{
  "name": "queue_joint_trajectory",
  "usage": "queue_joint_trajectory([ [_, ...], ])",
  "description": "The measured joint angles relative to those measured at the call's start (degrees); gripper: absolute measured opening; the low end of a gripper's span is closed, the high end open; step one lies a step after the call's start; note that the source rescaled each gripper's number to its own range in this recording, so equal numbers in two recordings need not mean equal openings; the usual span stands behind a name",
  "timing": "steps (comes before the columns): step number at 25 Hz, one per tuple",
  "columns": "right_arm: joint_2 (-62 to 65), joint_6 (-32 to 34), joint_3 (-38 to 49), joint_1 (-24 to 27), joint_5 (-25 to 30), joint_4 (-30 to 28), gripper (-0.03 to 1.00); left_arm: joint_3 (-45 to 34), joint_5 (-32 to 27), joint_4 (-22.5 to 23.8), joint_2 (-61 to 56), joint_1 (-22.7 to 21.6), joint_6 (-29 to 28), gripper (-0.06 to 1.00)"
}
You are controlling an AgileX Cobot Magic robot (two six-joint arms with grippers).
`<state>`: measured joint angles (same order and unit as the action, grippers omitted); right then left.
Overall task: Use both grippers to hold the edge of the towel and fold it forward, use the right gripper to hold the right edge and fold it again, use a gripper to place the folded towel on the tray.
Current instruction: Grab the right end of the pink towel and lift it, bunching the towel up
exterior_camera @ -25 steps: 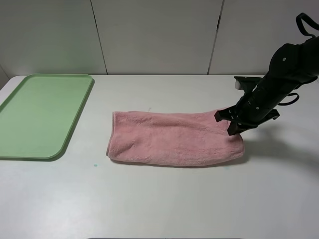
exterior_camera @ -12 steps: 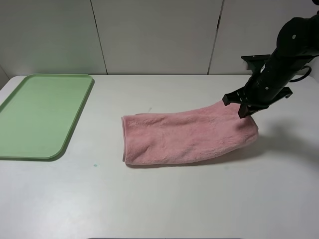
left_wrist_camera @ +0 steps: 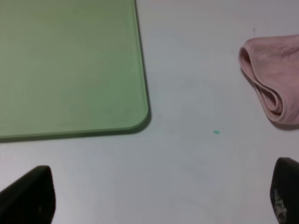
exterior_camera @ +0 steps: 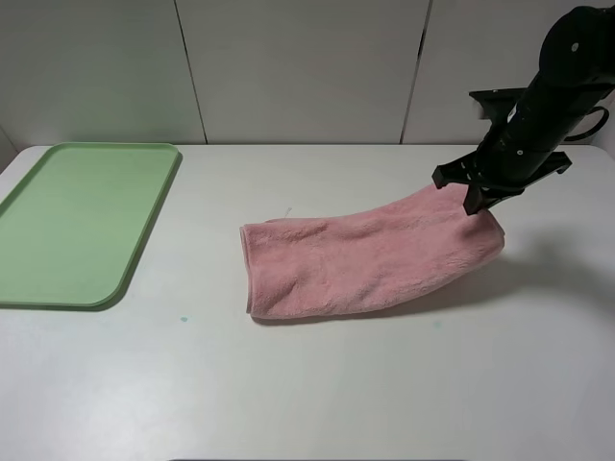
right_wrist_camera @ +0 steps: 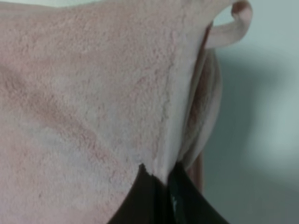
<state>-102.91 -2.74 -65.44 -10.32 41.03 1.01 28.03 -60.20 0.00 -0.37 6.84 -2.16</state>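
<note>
The pink towel (exterior_camera: 365,259), folded once into a long strip, lies across the middle of the white table. My right gripper (exterior_camera: 465,196) is shut on the towel's right edge and holds that end lifted off the table. The right wrist view shows the fingertips (right_wrist_camera: 161,193) pinched on the towel's edge (right_wrist_camera: 93,93). The green tray (exterior_camera: 77,216) sits at the far left. My left gripper (left_wrist_camera: 159,196) is open and empty above the table near the tray's corner (left_wrist_camera: 70,65); the towel's left end (left_wrist_camera: 273,84) shows in its view. The left arm is out of the high view.
The white table (exterior_camera: 317,384) extends in front of the towel. A grey panelled wall (exterior_camera: 298,67) stands behind the table. A small green speck (exterior_camera: 183,318) marks the table near the tray.
My right gripper has risen and moved back and right with the towel's right edge. The whole towel has been dragged to the right, and its right end is now lifted above the table.
</note>
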Motion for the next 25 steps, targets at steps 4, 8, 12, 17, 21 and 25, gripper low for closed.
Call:
queue_joint_trajectory([
  [4, 0.0, 0.0, 0.0, 0.0, 0.98, 0.0, 0.01, 0.0, 0.0, 0.0, 0.0, 0.0, 0.0, 0.92],
  [8, 0.0, 0.0, 0.0, 0.0, 1.45, 0.06, 0.01, 0.0, 0.0, 0.0, 0.0, 0.0, 0.0, 0.92],
  [12, 0.8, 0.0, 0.0, 0.0, 1.5, 0.06, 0.01, 0.0, 0.0, 0.0, 0.0, 0.0, 0.0, 0.92],
  [17, 2.72, 0.0, 0.0, 0.0, 1.39, 0.06, 0.01, 0.0, 0.0, 0.0, 0.0, 0.0, 0.0, 0.92],
  [21, 2.81, 0.0, 0.0, 0.0, 2.06, 0.06, 0.01, 0.0, 0.0, 0.0, 0.0, 0.0, 0.0, 0.92],
  [25, 2.81, 0.0, 0.0, 0.0, 2.62, 0.12, 0.01, 0.0, 0.0, 0.0, 0.0, 0.0, 0.0, 0.92],
])
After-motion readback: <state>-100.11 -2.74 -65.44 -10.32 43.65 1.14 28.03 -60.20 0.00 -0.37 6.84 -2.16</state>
